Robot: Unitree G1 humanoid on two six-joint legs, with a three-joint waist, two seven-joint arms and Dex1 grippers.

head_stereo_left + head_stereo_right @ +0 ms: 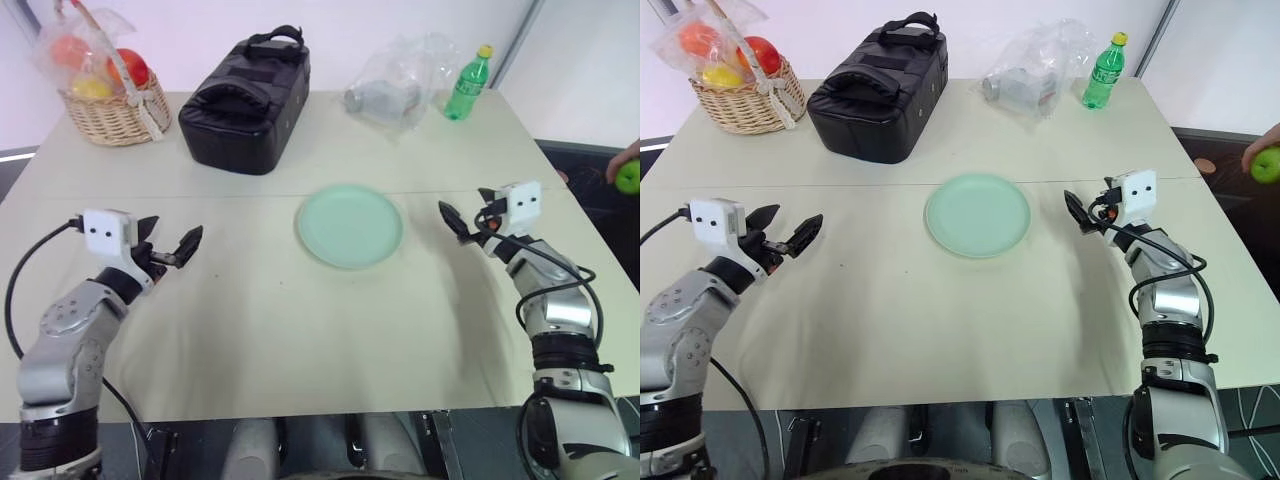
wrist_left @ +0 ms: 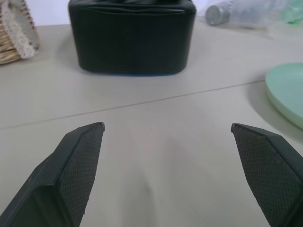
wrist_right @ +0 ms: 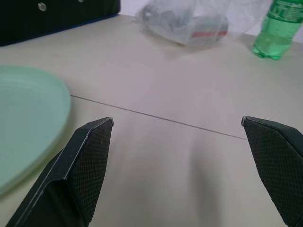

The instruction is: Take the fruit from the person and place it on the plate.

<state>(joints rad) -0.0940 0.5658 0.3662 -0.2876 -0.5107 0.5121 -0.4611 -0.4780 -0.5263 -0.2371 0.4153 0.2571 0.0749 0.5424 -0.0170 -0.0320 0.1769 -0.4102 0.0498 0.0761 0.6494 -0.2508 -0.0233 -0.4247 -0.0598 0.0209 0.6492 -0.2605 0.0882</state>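
Apple (image 1: 1267, 165), round, sits in the person's hand (image 1: 1256, 150).

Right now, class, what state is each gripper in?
Left gripper: fingers open, holding nothing.
Right gripper: fingers open, holding nothing.

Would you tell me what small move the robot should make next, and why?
Probably swing the right pincer outward toward the green apple held in the person's hand beyond the table's right edge: both pincers are open and empty, and the plate is bare.
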